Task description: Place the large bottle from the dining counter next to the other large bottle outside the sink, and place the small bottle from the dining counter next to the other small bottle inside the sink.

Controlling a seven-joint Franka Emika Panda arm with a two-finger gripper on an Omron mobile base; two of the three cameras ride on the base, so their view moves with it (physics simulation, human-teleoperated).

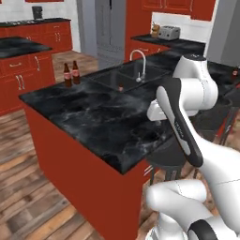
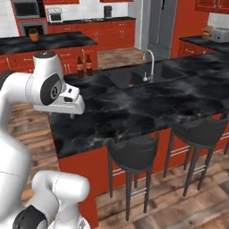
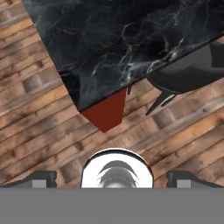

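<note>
The gripper [image 3: 113,178] is released and empty, and is aimed down over the near corner of the bench [image 1: 93,117]. Two large bottles [image 1: 68,76] are stood side by side at the far edge, just beside the sink [image 1: 112,77], well apart from the gripper. Their long axes are vertical, necks up.

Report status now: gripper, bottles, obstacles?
Gripper open, empty, above counter corner. Two large bottles standing together beside sink. Bar stool near counter edge.

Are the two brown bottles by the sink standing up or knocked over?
Standing up: both brown bottles stand side by side, caps up.
</note>
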